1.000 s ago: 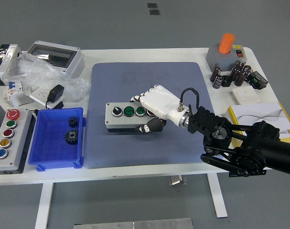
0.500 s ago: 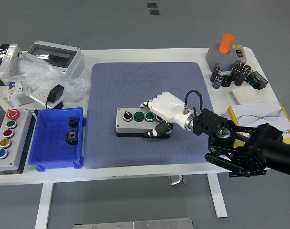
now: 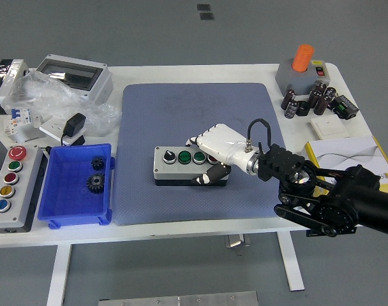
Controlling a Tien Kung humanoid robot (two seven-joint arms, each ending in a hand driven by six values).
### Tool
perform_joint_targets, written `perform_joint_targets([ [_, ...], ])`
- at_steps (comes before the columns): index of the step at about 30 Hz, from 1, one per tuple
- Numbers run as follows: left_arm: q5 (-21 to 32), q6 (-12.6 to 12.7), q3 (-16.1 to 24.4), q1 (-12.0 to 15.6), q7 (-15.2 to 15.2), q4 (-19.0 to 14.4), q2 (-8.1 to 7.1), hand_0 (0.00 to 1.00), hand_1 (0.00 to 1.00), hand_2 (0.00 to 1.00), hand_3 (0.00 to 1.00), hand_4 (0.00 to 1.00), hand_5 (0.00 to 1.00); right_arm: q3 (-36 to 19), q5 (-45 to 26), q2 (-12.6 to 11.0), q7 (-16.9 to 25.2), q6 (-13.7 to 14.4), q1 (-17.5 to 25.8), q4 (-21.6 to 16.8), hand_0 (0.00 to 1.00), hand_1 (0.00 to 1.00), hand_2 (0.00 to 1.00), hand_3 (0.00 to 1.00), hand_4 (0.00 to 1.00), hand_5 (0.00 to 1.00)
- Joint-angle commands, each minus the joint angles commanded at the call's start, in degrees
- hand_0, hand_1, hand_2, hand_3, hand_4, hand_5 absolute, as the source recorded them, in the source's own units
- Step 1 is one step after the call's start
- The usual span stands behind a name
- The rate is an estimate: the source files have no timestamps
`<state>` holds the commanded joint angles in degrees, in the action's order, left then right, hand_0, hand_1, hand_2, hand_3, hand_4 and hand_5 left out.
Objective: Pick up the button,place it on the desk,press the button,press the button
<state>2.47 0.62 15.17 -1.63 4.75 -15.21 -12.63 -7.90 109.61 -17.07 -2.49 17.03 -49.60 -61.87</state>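
Right hand (image 3: 214,152) grasping the grey button box (image 3: 181,164) on the blue mat (image 3: 181,108).
Box's long axis runs nine to three o'clock, buttons up; no legible writing.

Matt grey plastic button box (image 3: 181,164) sits on a textured blue-grey mat (image 3: 197,121); glossy white robot hand (image 3: 218,148); smooth white surface (image 3: 200,220).

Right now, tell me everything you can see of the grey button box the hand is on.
The button box is a long grey case, plastic by its look, with a darker base. Its top shows a black selector knob and two green buttons; the right end is hidden under the right hand. It lies flat near the middle of the blue mat, long side across the view. The white hand grips its right end, fingers over the top and thumb at the front.
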Motion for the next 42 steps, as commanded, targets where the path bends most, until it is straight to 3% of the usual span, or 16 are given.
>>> perform_joint_targets([
  [1, 0.0, 0.0, 0.0, 0.0, 0.0, 0.0, 0.0, 0.644, 0.654, 0.61, 0.588, 0.64, 0.243, 0.0, 0.0, 0.0, -0.1, -0.1, 0.0, 0.0, 0.736, 0.722, 0.854, 0.943, 0.742, 0.135],
  [6, -0.1, -0.1, 0.2, 0.1, 0.0, 0.0, 0.01, 0.644, 0.654, 0.61, 0.588, 0.64, 0.243, -0.2, -0.4, -0.2, -0.3, -0.9, 0.1, -0.4, 0.736, 0.722, 0.854, 0.943, 0.742, 0.135],
  [7, -0.2, -0.1, 0.3, 0.1, 0.1, 0.0, 0.01, 0.644, 0.654, 0.609, 0.588, 0.637, 0.243, -0.2, -0.5, -0.2, -0.4, -1.1, 0.1, -0.5, 0.754, 0.736, 0.876, 0.984, 0.82, 0.189],
  [9, -0.3, -0.1, 0.3, 0.2, 0.2, 0.0, 0.02, 0.644, 0.654, 0.609, 0.588, 0.637, 0.243, -0.3, -0.3, -0.4, -0.6, -1.7, 0.1, -0.9, 0.754, 0.736, 0.876, 0.984, 0.82, 0.189],
  [12, -0.5, -0.2, 0.4, 0.2, 0.4, 0.0, 0.04, 0.644, 0.654, 0.609, 0.588, 0.637, 0.243, -0.7, 0.1, -0.7, -1.3, -3.4, 0.2, -2.0, 0.754, 0.736, 0.876, 0.984, 0.82, 0.189],
  [13, -0.5, -0.3, 0.5, 0.3, 0.5, 0.0, 0.06, 0.645, 0.654, 0.609, 0.588, 0.633, 0.239, -0.9, 0.2, -0.9, -1.5, -4.0, 0.3, -2.5, 0.754, 0.743, 0.892, 0.998, 0.894, 0.261],
  [17, -0.7, -0.5, 0.6, 0.3, 0.5, 0.1, 0.11, 0.645, 0.654, 0.609, 0.588, 0.633, 0.239, -1.7, 0.6, -2.0, -2.2, -6.4, 0.5, -5.2, 0.754, 0.743, 0.892, 0.998, 0.894, 0.261],
  [18, -0.7, -0.6, 0.6, 0.3, 0.6, 0.1, 0.12, 0.645, 0.654, 0.609, 0.588, 0.633, 0.239, -2.0, 0.8, -2.5, -2.5, -7.1, 0.7, -6.3, 0.754, 0.743, 0.892, 0.998, 0.894, 0.261],
  [19, -0.7, -0.7, 0.5, 0.3, 0.6, 0.1, 0.14, 0.644, 0.654, 0.607, 0.586, 0.598, 0.21, -2.4, 1.0, -3.1, -2.7, -7.9, 0.9, -7.4, 0.775, 0.761, 0.96, 0.998, 0.982, 0.375],
  [24, -1.0, -1.0, 0.8, 0.5, 0.7, 0.1, 0.22, 0.644, 0.654, 0.607, 0.586, 0.598, 0.21, -5.6, 2.4, -6.6, -4.1, -11.3, 1.9, -13.3, 0.775, 0.761, 0.96, 0.998, 0.982, 0.375],
  [25, -1.1, -1.0, 0.9, 0.5, 0.8, 0.1, 0.23, 0.643, 0.654, 0.605, 0.589, 0.569, 0.172, -6.5, 2.5, -7.4, -4.4, -11.9, 2.0, -14.7, 0.792, 0.775, 0.998, 0.998, 0.998, 0.475],
  [34, -0.7, -0.5, 0.6, 0.5, 2.3, 0.1, 0.39, 0.644, 0.655, 0.605, 0.589, 0.574, 0.169, -16.5, 0.9, -13.5, -7.3, -14.1, 4.7, -27.3, 0.821, 0.806, 0.998, 0.998, 0.998, 0.515],
  [38, -0.5, -0.5, 0.6, 0.7, 2.3, 0.1, 0.43, 0.641, 0.655, 0.605, 0.589, 0.575, 0.167, -19.5, 5.7, -16.3, -12.9, -18.7, 5.9, -32.7, 0.85, 0.835, 0.998, 0.998, 0.998, 0.553],
  [42, -0.7, -0.5, 0.8, 0.8, 1.9, 0.1, 0.5, 0.641, 0.655, 0.605, 0.589, 0.575, 0.167, -21.4, 6.2, -18.6, -21.7, -26.9, 6.3, -39.1, 0.85, 0.835, 0.998, 0.998, 0.998, 0.553],
])
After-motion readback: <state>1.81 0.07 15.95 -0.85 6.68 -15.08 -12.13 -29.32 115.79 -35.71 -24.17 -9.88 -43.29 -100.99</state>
